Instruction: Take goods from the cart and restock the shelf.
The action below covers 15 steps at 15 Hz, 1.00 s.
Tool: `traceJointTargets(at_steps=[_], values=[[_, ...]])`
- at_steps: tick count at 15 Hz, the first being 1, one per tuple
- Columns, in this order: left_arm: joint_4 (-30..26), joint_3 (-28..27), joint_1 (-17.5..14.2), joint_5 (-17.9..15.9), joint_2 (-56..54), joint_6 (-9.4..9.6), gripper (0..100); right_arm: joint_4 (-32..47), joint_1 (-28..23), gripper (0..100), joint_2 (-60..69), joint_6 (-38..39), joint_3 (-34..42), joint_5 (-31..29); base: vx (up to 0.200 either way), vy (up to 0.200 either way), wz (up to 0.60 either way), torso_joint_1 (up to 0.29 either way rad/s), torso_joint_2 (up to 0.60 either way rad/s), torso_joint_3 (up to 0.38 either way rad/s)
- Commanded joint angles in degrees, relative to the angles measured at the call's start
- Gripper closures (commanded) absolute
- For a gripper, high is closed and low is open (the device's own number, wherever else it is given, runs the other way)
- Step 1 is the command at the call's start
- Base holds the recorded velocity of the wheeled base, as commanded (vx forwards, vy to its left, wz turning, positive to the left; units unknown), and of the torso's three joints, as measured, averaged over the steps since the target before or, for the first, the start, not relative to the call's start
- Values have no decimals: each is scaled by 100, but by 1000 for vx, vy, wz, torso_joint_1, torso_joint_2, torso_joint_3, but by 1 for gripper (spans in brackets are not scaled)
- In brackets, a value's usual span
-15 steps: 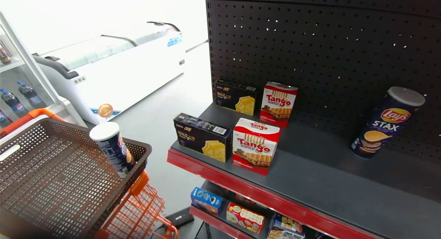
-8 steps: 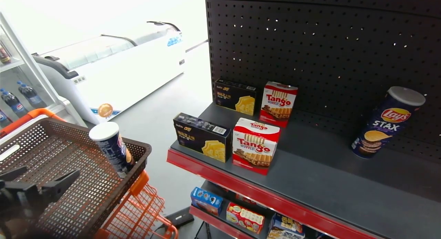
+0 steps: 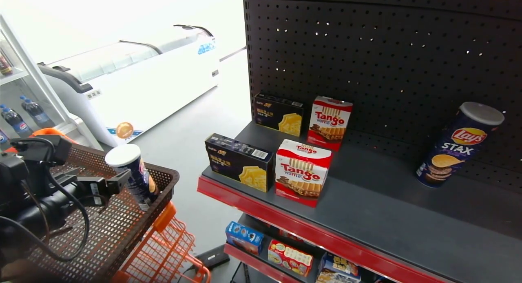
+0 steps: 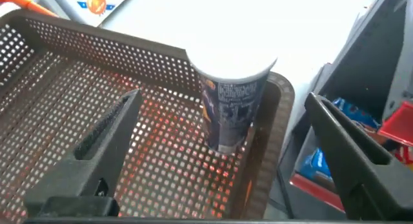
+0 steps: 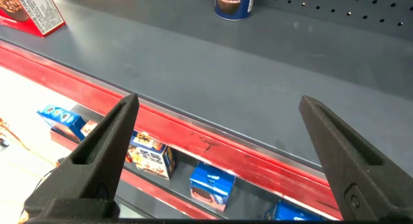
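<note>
The black pegboard shelf (image 3: 387, 205) fills my right side, a grey deck with a red front lip. To the left, across the floor, stands a white chest freezer (image 3: 142, 83). Nearer me on the left is the orange cart (image 3: 163, 250), carrying a brown perforated basket (image 3: 168, 176).

My left gripper (image 4: 222, 101) hangs over that basket with its fingers spread wide and nothing between them. One fingertip (image 3: 121, 177) lies just beside the chips can (image 3: 132, 175) that stands against the basket's far corner, white lid up, slightly tilted. From my left wrist that can (image 4: 233, 114) sits ahead of the open fingers, beyond their tips.

My right gripper (image 5: 219, 101) is spread as well, holding nothing, above the shelf's front lip.

A second chips can (image 3: 458, 146) stands at the back of the deck by the pegboard, well apart from the boxes. At the deck's left end are two red-and-white wafer boxes, front (image 3: 301, 173) and back (image 3: 329, 122). A black biscuit box stands just left of each, front (image 3: 238, 162) and back (image 3: 279, 113). Small packets (image 3: 289, 256) line the lower shelf.
</note>
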State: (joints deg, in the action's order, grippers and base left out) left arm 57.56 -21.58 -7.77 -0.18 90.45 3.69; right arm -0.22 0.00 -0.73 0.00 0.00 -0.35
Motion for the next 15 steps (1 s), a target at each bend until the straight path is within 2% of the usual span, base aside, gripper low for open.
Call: traceJointTargets(at_steps=[1,5,7,10,15], values=[[765,84,47,18,1036,149,0,-4,0,0,3,0,0,0,0,0,0,0,0,0],[1749,-4,-41,27,1932,193,0,-4,0,0,3,0,0,0,0,0,0,0,0,0],[2057,-207,-173,27,2319,193,0,-4,0,0,3,0,0,9,0,0,0,0,0,0],[2286,-584,-261,27,2785,184,0,-4,0,0,3,0,0,0,0,0,0,0,0,0],[2312,-892,-252,27,3233,149,0,-4,0,0,3,0,0,0,0,0,0,0,0,0]])
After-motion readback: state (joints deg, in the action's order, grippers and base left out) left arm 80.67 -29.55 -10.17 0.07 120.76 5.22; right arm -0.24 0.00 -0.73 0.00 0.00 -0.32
